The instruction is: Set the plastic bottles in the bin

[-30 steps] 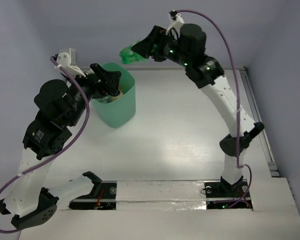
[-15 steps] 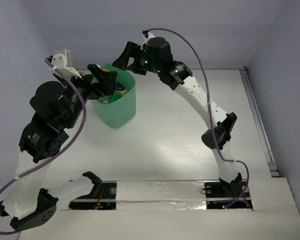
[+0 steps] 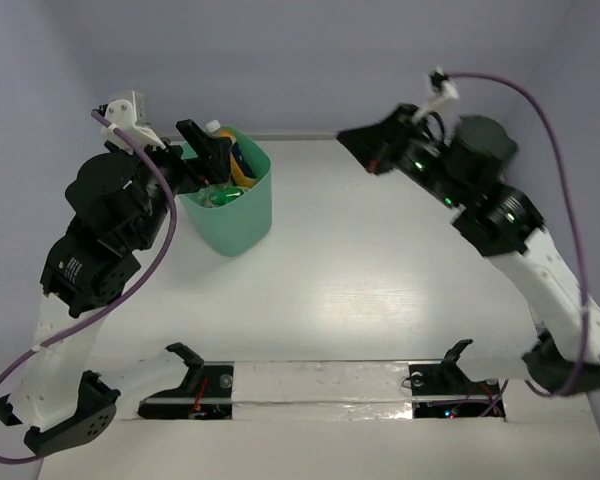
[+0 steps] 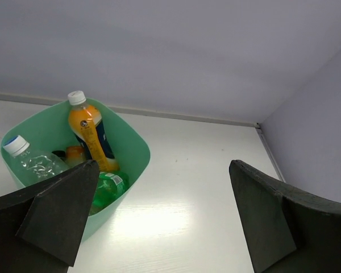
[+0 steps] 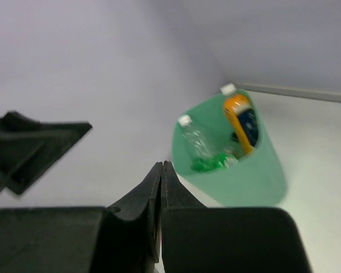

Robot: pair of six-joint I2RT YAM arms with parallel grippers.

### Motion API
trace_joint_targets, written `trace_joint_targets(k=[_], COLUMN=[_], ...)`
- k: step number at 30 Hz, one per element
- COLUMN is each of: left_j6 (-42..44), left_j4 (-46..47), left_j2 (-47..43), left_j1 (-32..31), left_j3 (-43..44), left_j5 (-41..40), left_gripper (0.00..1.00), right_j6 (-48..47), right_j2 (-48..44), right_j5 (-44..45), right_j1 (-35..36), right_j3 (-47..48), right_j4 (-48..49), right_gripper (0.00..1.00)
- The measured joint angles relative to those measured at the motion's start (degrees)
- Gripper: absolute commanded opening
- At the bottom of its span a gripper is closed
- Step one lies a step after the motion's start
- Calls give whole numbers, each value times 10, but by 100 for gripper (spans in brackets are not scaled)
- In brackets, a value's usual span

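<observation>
The mint-green bin stands at the table's back left. Inside it are an orange bottle with a dark blue label, a clear bottle, a green bottle and a small orange bottle. My left gripper hangs open and holds nothing at the bin's left rim. In the left wrist view, the left gripper frames the bin and bare table. My right gripper is shut on nothing, in the air well to the right of the bin. In the right wrist view, the bin lies beyond the right gripper.
The back wall runs just behind the bin, and a side wall closes the table's right side. A taped strip and both arm bases line the near edge. White tabletop lies between the arms.
My right gripper carried the green bottle over the bin, let it drop in, then swung back to the right and shut. My left gripper stayed open at the bin's rim.
</observation>
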Motion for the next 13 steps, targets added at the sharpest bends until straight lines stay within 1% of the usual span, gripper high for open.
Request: trace_joint_targets(k=[2, 3, 4, 5, 7, 10, 13], left_j6=[0, -1, -2, -4, -8, -15, -24], left_j4=[-6, -10, -12, -13, -13, -7, 3], left_j2=[0, 0, 0, 0, 0, -5, -12], left_j1=[0, 0, 0, 0, 0, 0, 0], left_j3=[0, 0, 0, 0, -2, -17, -38], left_j5=[0, 1, 1, 1, 4, 15, 28], left_gripper=[99, 99, 99, 99, 99, 99, 99], right_j6=[-18, -25, -29, -32, -38, -38, -37], right_j2=[-106, -153, -199, -236, -314, -397, -430], right_j5=[42, 63, 86, 111, 163, 232, 280], right_j1=[0, 0, 0, 0, 0, -1, -3], right_j3=[-97, -138, -176, -207, -257, -301, -314], right_j4=[7, 9, 6, 2, -12, -39, -68], right_gripper=[1, 14, 55, 73, 100, 100, 100])
